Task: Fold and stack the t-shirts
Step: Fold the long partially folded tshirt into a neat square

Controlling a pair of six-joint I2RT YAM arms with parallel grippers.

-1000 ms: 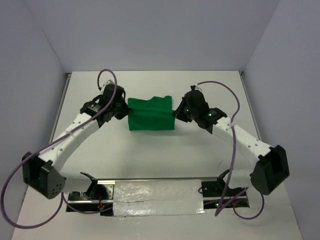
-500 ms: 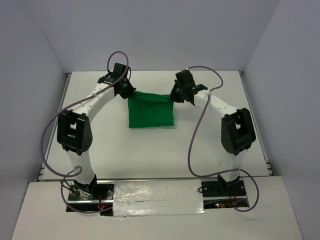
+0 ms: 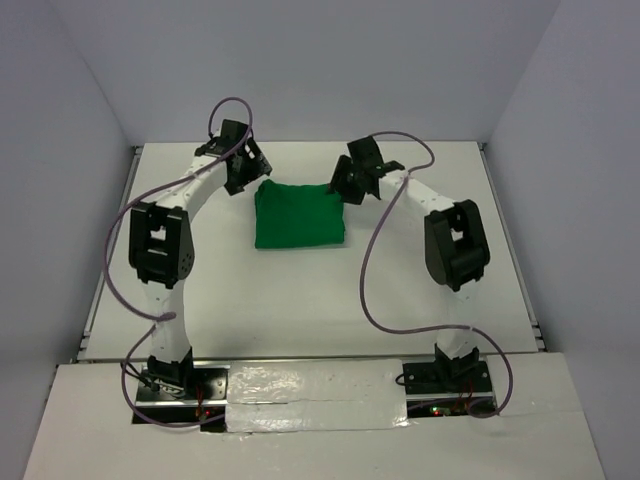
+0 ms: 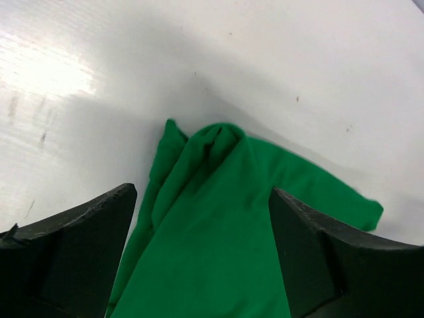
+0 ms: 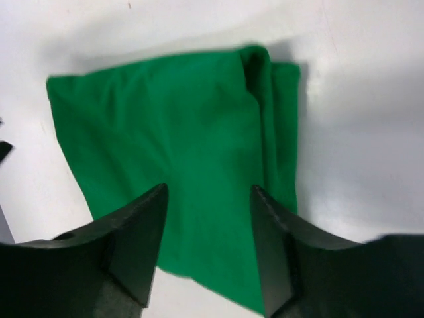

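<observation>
Left tool (image 3: 247, 177) and right tool (image 3: 343, 187) have just let go, jaws apart. Green t-shirt (image 3: 298, 215) lies folded on the bench (image 3: 400, 290) near its far edge. Fold looks done.

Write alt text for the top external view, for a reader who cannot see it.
A folded green t-shirt lies flat on a white table. The left gripper and right gripper hover at its far corners.

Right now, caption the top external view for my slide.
Left gripper and right gripper, both open, hover by the far corners of a folded green t-shirt on a white table.
</observation>
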